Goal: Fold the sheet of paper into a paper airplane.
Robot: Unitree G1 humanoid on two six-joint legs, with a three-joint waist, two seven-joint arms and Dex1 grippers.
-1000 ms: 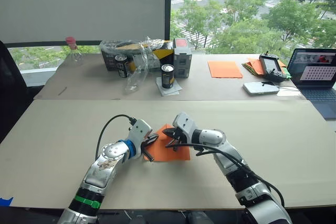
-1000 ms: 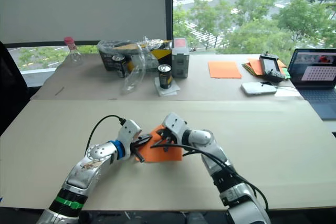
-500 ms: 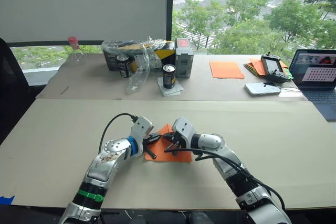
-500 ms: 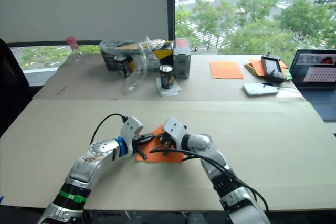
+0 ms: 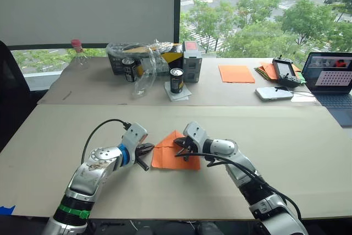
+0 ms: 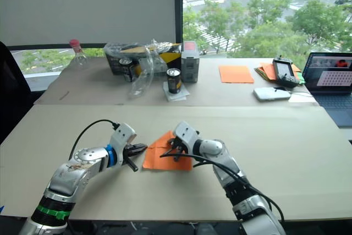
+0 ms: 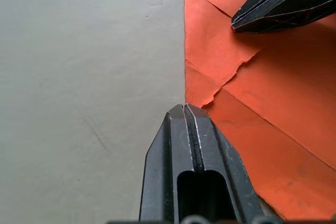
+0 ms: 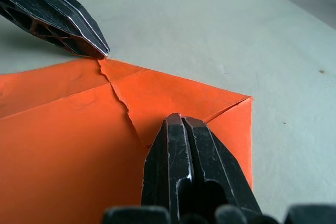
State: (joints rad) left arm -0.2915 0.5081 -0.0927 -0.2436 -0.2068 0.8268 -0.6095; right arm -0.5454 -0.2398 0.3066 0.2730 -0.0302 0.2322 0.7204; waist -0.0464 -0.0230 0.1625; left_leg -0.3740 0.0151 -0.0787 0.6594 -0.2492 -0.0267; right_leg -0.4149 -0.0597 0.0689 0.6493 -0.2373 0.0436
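Pulled back toward nine o'clock, the left gripper [image 5: 144,154] now sits just off the paper's edge, where half a second ago its fingers lay over the orange; the right gripper [image 5: 183,148] has held its place on the sheet.

On the near table [image 5: 308,158], at the centre, the sheet of paper [image 5: 168,155] lies flat, a folded orange shape with a point toward twelve o'clock and a straight edge toward six. In the left wrist view the sheet [image 7: 273,108] shows a ragged, torn-looking flap edge crossing a diagonal crease.

From five o'clock the right arm reaches in, and its gripper rests on the sheet's three o'clock half. In the right wrist view its two black fingers [image 8: 184,166] lie pressed together, tips down on the paper near a folded corner. At the sheet's nine o'clock edge the left gripper's jaws are shut, the fingertips just above the table right at the paper's border.

Toward twelve o'clock, on the far table [image 5: 231,94], stand a grey box [image 5: 191,53], two dark cans [image 5: 176,80], a crumpled clear bag [image 5: 144,61] and a flask with a pink cap [image 5: 77,53]. At two o'clock lie a smooth orange sheet [image 5: 235,73], a fanned pile of orange sheets [image 5: 265,70], a handheld controller [image 5: 284,70], a white device [image 5: 273,93] and a laptop [image 5: 331,78].
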